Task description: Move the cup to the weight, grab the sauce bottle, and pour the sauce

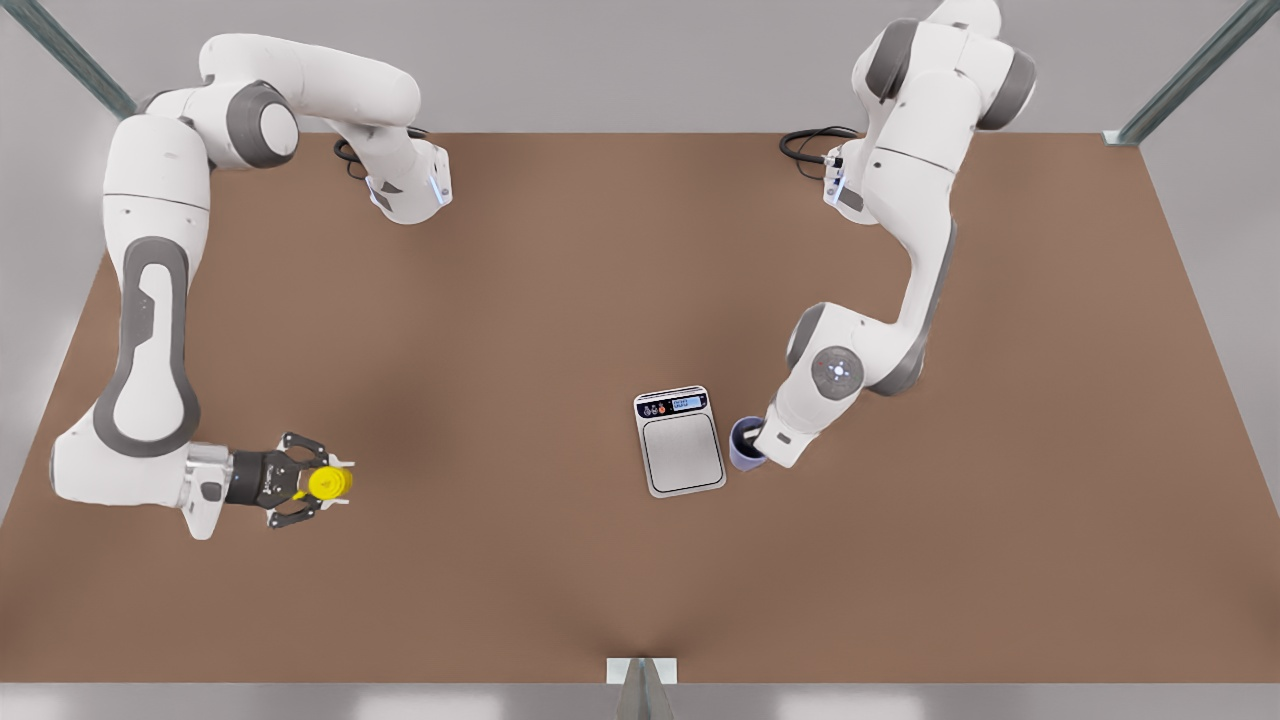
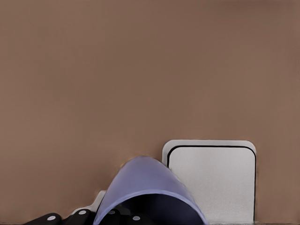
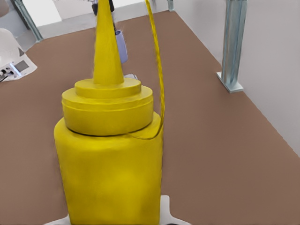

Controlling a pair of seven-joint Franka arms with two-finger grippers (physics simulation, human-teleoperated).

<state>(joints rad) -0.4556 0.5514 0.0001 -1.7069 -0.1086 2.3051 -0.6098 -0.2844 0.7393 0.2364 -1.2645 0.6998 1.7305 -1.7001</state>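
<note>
The left gripper [image 1: 762,447] clamps the light, rigid cup [image 1: 745,442] beside the weight [image 1: 680,441], while the right gripper [image 1: 312,484] grips the squeezable sauce bottle [image 1: 328,483] mid-body.

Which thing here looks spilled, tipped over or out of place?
Nothing stands out. The cup sits beside the weight, at the left gripper. The sauce bottle stands upright between the right gripper's jaws.
</note>
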